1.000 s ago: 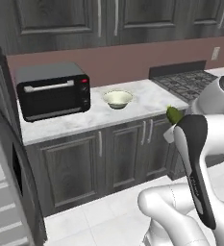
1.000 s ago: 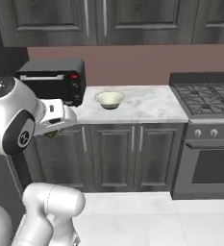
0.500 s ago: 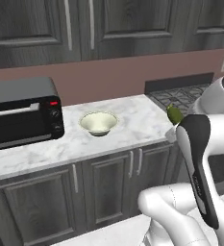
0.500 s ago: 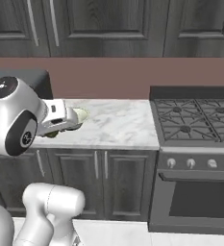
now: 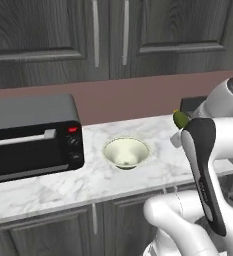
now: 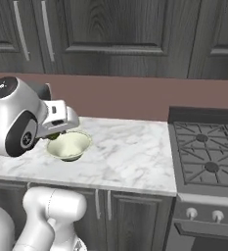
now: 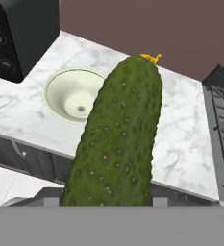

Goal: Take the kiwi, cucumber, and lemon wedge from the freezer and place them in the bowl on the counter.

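A dark green, bumpy cucumber [image 7: 118,139] rises from my hand, with my gripper [image 6: 57,131] shut on its lower end. Its tip [image 5: 180,119] pokes out above my forearm in the left base view. The pale greenish-white bowl [image 5: 126,152] stands empty on the white marble counter [image 5: 48,187]. In the hand view the bowl [image 7: 70,96] lies beyond and left of the cucumber. In the right base view the held cucumber [image 6: 54,136] hangs at the upper left rim of the bowl [image 6: 71,145]. The kiwi, lemon wedge and freezer are out of view.
A black toaster oven [image 5: 33,135] stands on the counter left of the bowl. A gas stove [image 6: 208,152] adjoins the counter on the right. Dark wood-grain cabinets [image 5: 108,35] hang above, and a brown wall [image 6: 135,100] backs the counter.
The base has driven on, so the whole scene has shifted and the counter and bowl look nearer. The cucumber stays in my grip.
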Tool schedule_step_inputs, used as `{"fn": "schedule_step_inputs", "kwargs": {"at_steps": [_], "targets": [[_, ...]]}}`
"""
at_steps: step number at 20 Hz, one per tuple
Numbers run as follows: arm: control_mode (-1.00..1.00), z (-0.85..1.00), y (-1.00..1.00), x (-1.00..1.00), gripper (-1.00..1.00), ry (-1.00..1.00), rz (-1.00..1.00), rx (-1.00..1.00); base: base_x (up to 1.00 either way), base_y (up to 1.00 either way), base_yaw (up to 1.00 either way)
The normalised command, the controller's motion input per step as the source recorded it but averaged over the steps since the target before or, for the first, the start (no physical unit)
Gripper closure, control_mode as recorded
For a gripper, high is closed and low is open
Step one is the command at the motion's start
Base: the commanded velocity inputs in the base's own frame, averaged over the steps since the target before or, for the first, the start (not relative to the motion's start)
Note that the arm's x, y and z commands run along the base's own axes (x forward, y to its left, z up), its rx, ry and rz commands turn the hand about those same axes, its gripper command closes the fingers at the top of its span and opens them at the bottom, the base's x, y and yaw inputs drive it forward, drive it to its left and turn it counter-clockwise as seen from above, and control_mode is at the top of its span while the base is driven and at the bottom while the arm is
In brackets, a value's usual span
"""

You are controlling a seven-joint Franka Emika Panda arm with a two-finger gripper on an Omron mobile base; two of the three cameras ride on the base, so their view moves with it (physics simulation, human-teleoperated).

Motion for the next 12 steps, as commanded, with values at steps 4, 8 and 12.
{"fn": "schedule_step_inputs", "kwargs": {"at_steps": [4,8,12], "targets": [[1.0,0.0,0.0,0.0,1.0,0.0,0.0,0.0,0.0,0.16,0.31],[-1.0,-0.55,0.25,0.0,1.0,0.03,0.28,0.0,0.0,0.0,0.0],[-1.0,-0.44,0.06,0.54,1.0,0.13,0.25,0.0,0.0,0.0,0.0]]}}
